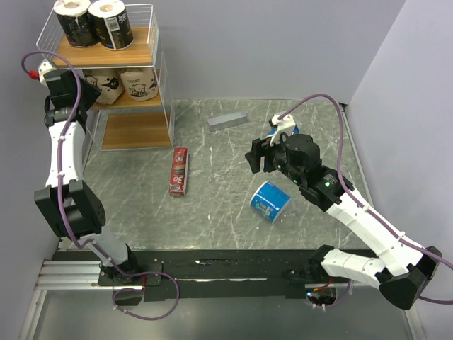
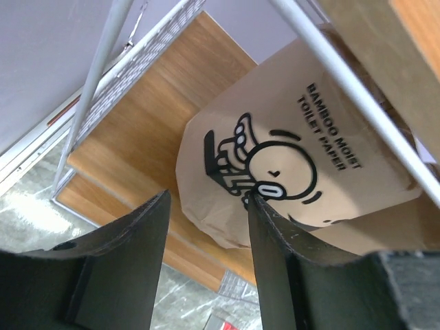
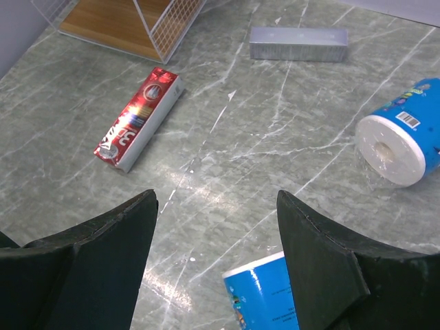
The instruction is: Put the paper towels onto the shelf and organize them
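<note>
The white wire shelf (image 1: pixel 139 57) stands at the far left. Two black rolls (image 1: pixel 92 21) stand on its top board and two tan printed rolls (image 1: pixel 124 85) on the middle board. My left gripper (image 1: pixel 86 91) is open and empty at the middle board's left side. In the left wrist view its right fingertip sits at a tan roll (image 2: pixel 289 137). One blue-and-white roll (image 1: pixel 270 201) lies on the table, below my open, empty right gripper (image 1: pixel 256 157). The right wrist view shows it (image 3: pixel 271 295) near the right finger and a second blue roll (image 3: pixel 399 141) on its side.
A flat red box (image 1: pixel 180 172) lies on the table in front of the shelf, also in the right wrist view (image 3: pixel 139 118). A grey bar (image 1: pixel 227 120) lies at the far middle. The shelf's bottom board (image 1: pixel 138 131) holds nothing. Walls close the left, back and right.
</note>
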`<state>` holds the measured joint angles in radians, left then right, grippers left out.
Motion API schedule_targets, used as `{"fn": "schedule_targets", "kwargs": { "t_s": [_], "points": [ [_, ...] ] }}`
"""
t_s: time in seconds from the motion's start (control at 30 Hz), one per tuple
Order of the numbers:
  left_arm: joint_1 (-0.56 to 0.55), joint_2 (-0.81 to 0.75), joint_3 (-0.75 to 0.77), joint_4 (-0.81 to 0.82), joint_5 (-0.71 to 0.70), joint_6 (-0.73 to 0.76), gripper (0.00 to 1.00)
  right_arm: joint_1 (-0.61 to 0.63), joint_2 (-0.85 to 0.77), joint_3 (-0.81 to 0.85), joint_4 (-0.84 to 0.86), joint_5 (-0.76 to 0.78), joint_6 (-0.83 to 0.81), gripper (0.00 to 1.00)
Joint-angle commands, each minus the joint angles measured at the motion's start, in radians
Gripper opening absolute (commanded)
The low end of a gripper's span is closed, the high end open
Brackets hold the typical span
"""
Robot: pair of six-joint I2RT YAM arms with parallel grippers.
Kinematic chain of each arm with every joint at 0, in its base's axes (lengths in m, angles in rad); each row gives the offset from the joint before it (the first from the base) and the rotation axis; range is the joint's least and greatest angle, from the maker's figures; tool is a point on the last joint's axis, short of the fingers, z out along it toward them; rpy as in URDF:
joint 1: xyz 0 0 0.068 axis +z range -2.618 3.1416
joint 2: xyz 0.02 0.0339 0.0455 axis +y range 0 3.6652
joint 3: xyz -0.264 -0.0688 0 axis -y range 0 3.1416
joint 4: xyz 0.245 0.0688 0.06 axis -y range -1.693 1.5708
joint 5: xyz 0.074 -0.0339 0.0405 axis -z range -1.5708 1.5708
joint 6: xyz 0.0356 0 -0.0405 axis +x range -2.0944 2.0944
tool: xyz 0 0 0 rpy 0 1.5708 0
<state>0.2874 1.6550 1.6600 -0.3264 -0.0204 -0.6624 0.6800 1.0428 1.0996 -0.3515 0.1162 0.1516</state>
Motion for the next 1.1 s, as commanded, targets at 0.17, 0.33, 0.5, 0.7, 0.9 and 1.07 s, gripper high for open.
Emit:
{"fn": "schedule_targets", "kwargs": {
  "t_s": [0.17, 0.33, 0.5, 0.7, 0.9, 1.07],
  "points": [
    [-0.001, 0.035, 0.041, 0.061, 0.049, -0.005, 0.55, -0.011, 0.017, 0.019, 0.063, 0.043, -0.003, 0.78],
    [-0.002, -0.036, -0.003, -0.013, 0.085, 0.024, 0.59, -0.042, 0.036, 0.022, -0.021, 0.033, 0.09, 0.77],
    [-0.034, -0.22, -0.193, -0.042, 0.105, 0.073, 0.72, -0.126, -0.036, -0.096, -0.061, -0.099, 0.222, 0.77],
    [-0.258, -0.401, -0.393, -0.065, 0.103, 0.124, 0.84, -0.181, -0.102, -0.248, -0.154, -0.173, 0.387, 0.77],
    [-0.526, -0.468, -0.514, -0.013, 0.174, 0.101, 0.89, -0.181, -0.205, -0.365, -0.222, -0.136, 0.505, 0.75],
    [-0.651, -0.454, -0.58, 0.079, 0.22, 0.076, 0.88, -0.183, -0.292, -0.405, -0.271, -0.086, 0.566, 0.76]
  ]
}}
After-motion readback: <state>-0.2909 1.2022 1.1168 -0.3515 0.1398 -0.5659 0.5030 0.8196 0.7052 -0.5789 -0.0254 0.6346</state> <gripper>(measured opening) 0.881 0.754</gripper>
